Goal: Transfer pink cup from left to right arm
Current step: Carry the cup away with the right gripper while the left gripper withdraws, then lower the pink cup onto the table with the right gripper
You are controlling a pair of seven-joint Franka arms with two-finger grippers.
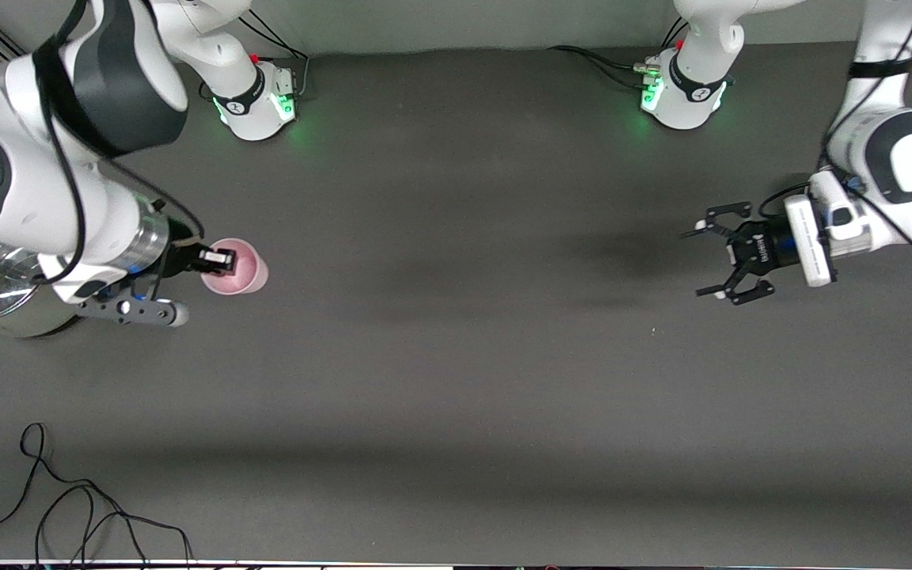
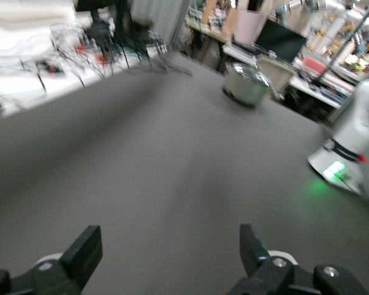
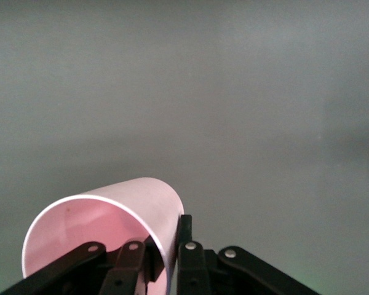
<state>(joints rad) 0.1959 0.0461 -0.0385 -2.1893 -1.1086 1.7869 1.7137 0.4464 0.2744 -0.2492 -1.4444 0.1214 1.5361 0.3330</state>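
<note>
Right gripper pinches the pink cup rim near the right arm's table edge. Left gripper hangs spread wide, holding nothing. No legible writing.

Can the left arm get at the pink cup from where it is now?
Probably not yet. The pink cup is pinched by its rim in the right hand at the right arm's end of the table. The open left hand hangs at the left arm's end, with bare table between.

i can't read any text, brand, number or sign from here. there is faint white lettering on the black skeletal claw of the left gripper, but i can't make it out. the black bands on the white arm bases carry marks, also illegible.
</note>
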